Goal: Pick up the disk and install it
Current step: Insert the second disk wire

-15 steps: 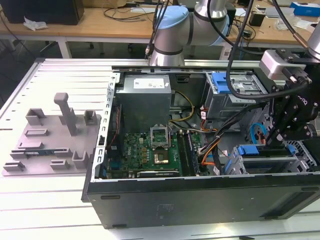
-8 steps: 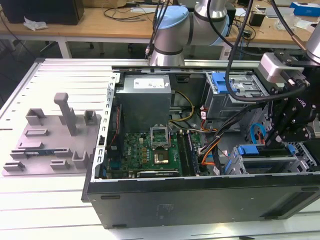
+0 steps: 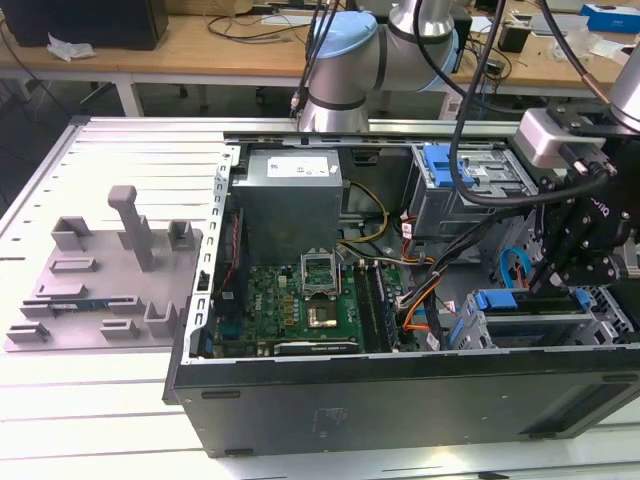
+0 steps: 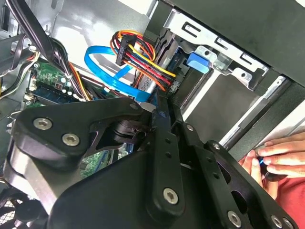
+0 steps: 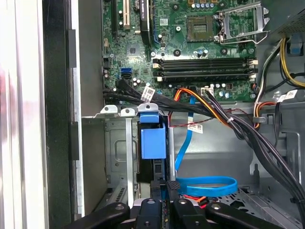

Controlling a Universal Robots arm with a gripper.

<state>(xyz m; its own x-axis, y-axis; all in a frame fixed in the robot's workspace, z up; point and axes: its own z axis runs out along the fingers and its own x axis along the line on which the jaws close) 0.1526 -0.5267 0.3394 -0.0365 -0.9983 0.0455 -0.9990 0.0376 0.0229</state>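
Observation:
The disk point(image 5: 153, 143) stands on edge in a slot of the metal drive cage point(image 5: 114, 143), its blue carrier end facing out. My gripper point(image 5: 161, 191) is shut on the disk's thin edge just behind that blue end. In the second wrist view the black fingers point(image 4: 159, 124) close in together on the dark slab of the disk point(image 4: 166, 45). In the exterior view the gripper point(image 3: 555, 285) hangs over the cage at the case's near right corner, where the blue-railed disk point(image 3: 500, 300) lies.
Orange, yellow and black cable bundles point(image 5: 228, 119) and a blue flat cable point(image 5: 205, 183) run close beside the cage. The motherboard point(image 3: 300, 300) and grey power supply point(image 3: 290, 200) fill the case's left half in the exterior view. A person's hand point(image 4: 279, 157) is near the case. A grey fixture point(image 3: 110, 270) sits on the exterior view's left.

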